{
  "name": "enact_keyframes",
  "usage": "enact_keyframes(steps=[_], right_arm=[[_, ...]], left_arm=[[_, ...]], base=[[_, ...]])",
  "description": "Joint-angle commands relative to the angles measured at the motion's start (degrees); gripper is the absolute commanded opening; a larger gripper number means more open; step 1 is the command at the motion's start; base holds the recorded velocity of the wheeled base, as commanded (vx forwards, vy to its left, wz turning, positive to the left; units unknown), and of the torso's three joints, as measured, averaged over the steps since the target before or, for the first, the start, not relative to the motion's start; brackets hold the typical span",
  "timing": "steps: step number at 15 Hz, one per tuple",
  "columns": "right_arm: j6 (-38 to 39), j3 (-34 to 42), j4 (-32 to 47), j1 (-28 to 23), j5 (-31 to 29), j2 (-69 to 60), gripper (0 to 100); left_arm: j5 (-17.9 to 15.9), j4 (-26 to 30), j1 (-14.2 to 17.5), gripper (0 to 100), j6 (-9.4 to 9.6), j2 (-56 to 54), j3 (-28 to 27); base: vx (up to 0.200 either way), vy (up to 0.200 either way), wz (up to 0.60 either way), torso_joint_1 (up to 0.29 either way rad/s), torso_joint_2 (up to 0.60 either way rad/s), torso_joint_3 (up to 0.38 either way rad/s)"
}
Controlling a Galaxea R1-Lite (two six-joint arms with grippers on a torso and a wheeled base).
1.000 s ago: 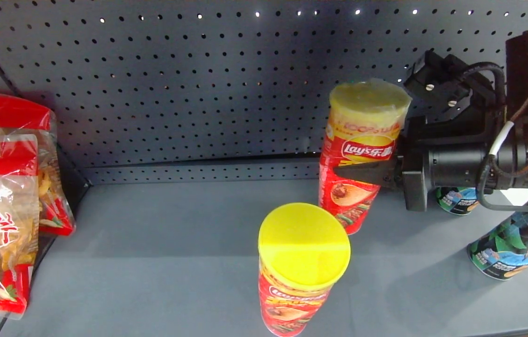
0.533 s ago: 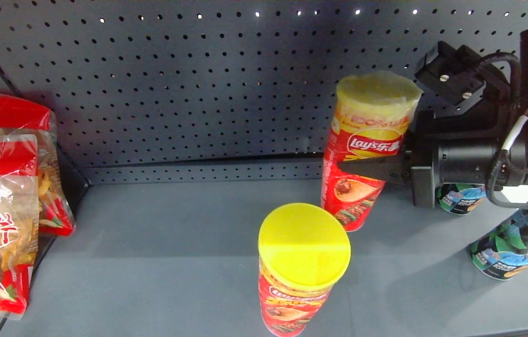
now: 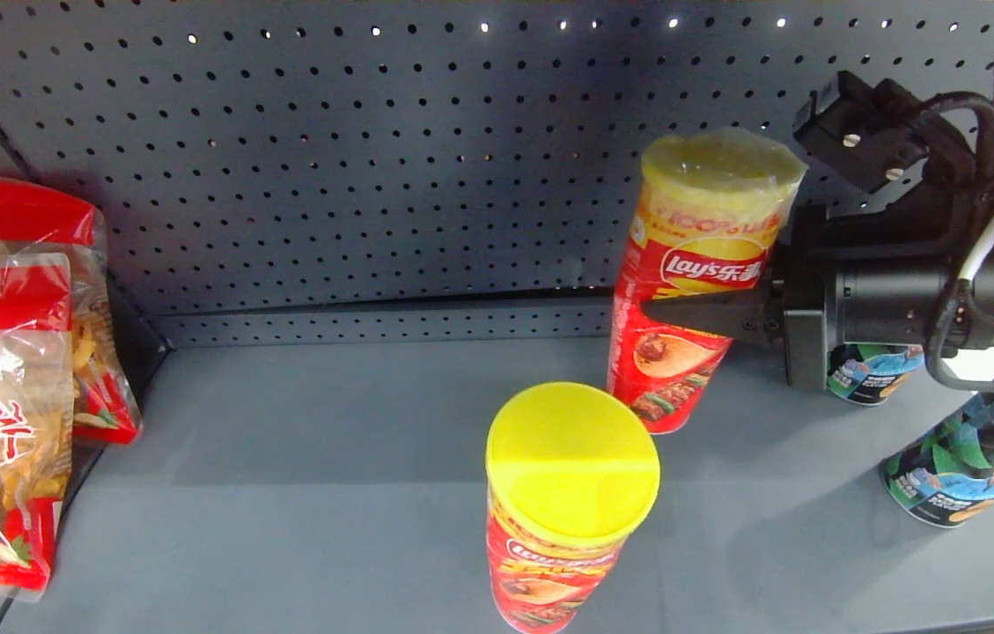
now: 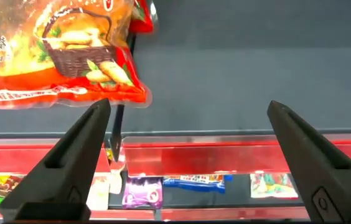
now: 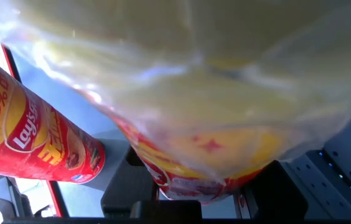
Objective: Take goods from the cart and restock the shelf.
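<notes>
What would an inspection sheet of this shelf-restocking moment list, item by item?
Surface: grey shelf, goods standing on it.
Job's things: chip can held tilted, base near the shelf, contact unclear; second chip can upright in front of it, yellow lid on.
Clutter: snack bags at the left end; dark patterned cans at the right.
End effectors: right end effector shut on the chip can; left end effector open, holding nothing, facing the shelf edge.
Cables: black cables along the right arm, apart from the goods.
Surroundings: pegboard wall; red front rail; packets below.
</notes>
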Motion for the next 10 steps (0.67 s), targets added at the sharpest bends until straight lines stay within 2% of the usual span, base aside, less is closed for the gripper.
enact_keyframes(steps=[1,4,6,8,10], right_arm=[[0.60,0.00,0.01,0.00,0.03,-0.30,0],[0.77,0.18,0.01,0.00,-0.05,-0.57,0],[0.77,0.09,0.10,0.00,-0.05,-0.48,0],[0.77,0.00,0.01,0.00,-0.05,-0.13,0],[0.77,0.18,0.01,0.08,-0.05,0.49,0]], left_arm=[[0.01,-0.06,0.00,100,0.01,-0.29,0.13],[0.01,-0.06,0.09,100,-0.08,-0.11,0.13],[0.01,-0.06,11.25,100,-0.08,2.09,0.13],[0.10,-1.12,11.86,100,-1.13,-0.02,0.66],[0.10,-1.03,11.69,100,-1.22,0.06,0.57]], base=[[0.000,0.000,0.00,0.000,0.00,0.000],[0.000,0.000,0.00,0.000,0.00,0.000],[0.000,0.000,0.00,0.000,0.00,0.000],[0.000,0.000,0.00,0.000,0.00,0.000],[0.000,0.000,0.00,0.000,0.00,0.000]])
